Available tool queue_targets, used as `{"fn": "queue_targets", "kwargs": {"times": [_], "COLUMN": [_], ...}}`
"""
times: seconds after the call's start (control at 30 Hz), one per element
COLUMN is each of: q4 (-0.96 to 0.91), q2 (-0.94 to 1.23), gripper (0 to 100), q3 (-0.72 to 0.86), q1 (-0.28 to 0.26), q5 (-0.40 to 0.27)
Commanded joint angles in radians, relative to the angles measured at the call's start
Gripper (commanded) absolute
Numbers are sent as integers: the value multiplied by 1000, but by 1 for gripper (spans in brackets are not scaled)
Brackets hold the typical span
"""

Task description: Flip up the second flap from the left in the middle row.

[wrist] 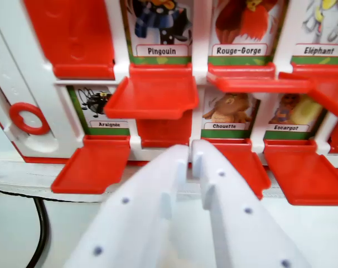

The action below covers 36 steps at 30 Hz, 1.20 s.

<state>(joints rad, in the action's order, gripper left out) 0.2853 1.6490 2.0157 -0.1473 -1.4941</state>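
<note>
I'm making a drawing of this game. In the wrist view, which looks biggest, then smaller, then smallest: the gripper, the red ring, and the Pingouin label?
1. gripper: biggest by far, though it sits nearest the camera.
2. Pingouin label and red ring: look about alike, the label wider, the ring taller, so I won't rank them.

Glossy, seemingly plastic red flaps point(152, 96)

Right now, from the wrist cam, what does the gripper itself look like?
The gripper is two white plastic fingers, matte and 3D-printed-looking, broad near the camera and tapering to rounded tips. Each finger carries small dark dots along its face, likely screw holes. The wrist view's right finger has a stepped notch on its inner edge. No cables or markings show on it.
</note>
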Motion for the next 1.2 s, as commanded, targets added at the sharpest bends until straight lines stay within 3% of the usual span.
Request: {"fn": "queue_targets", "kwargs": {"times": [0.0,0.87,1.17], "q4": [-49,-106,-64], "q2": [-9,-192,-147], "gripper": [0,0,0], "q3": [-129,-371,-383], "q1": [-14,-34,-29], "q5": [5,0,6]}}
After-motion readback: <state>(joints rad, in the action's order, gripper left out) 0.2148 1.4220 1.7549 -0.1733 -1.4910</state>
